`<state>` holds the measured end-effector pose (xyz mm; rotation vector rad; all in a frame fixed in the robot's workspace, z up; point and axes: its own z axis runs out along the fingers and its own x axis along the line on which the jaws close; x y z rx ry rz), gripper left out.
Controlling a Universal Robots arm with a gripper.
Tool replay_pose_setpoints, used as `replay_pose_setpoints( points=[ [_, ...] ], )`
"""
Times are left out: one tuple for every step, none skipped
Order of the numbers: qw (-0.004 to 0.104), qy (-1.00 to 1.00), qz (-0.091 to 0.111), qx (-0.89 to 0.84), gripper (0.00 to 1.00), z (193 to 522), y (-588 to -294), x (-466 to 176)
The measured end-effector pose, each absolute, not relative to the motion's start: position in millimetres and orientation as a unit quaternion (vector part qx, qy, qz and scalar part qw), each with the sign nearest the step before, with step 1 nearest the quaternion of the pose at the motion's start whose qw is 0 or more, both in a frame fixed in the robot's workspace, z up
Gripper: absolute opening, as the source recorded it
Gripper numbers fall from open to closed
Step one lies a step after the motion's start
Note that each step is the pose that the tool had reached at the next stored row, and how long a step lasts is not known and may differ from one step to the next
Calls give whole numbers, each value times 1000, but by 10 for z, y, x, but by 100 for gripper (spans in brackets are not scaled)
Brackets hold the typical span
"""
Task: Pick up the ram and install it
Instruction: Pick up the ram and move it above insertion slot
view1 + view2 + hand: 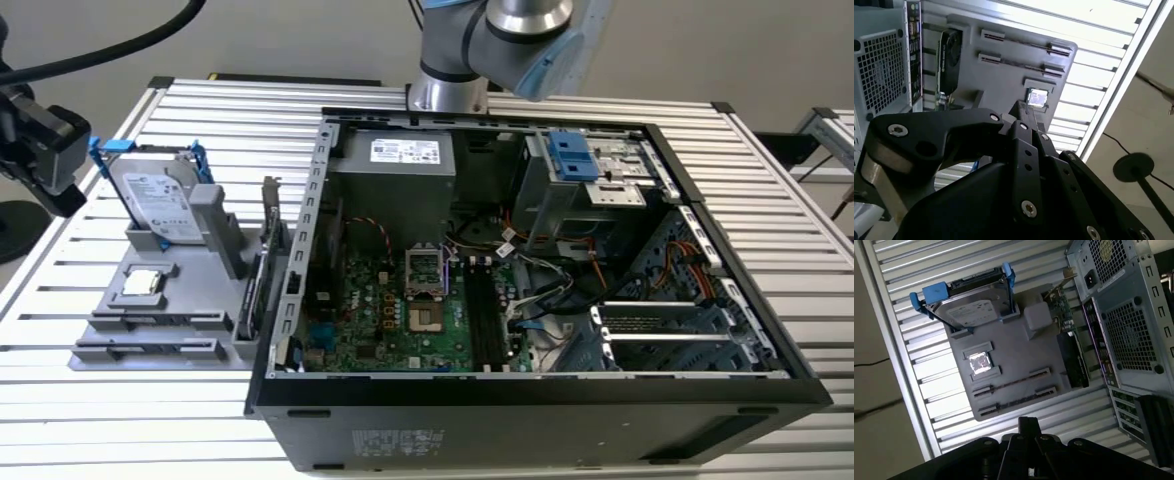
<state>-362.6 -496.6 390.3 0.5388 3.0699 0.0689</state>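
Hovering above grey holder (1014, 347), gripper (1026, 426) pinched shut, gripping nothing. Ram (1016, 400) sits in holder slot, well apart below gripper, outside computer case (1124, 315). Stick's long axis seems in line with jaw travel, not across it.

Beside the open computer case (534, 430), a grey fixture (194, 290) holds an upright silver hard drive (158, 200), a processor (144, 283) and an upright card (267, 260).
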Motion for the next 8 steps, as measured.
replay_pose_setpoints(
  points=[
    [12, 984, 22, 177, 0, 3903, -4966, -3626],
    [12, 983, 22, 181, 0, 3902, -4966, -3626],
    [12, 982, 22, 186, 0, 3902, -4966, -3626],
    [12, 981, 22, 190, 0, 3902, -4966, -3627],
    [12, 981, 22, 194, 0, 3903, -4966, -3626],
    [13, 980, 22, 198, 0, 3902, -4966, -3627],
    [13, 979, 22, 202, 0, 3903, -4966, -3627],
    [13, 978, 22, 207, 0, 3903, -4966, -3627]
  ],
)
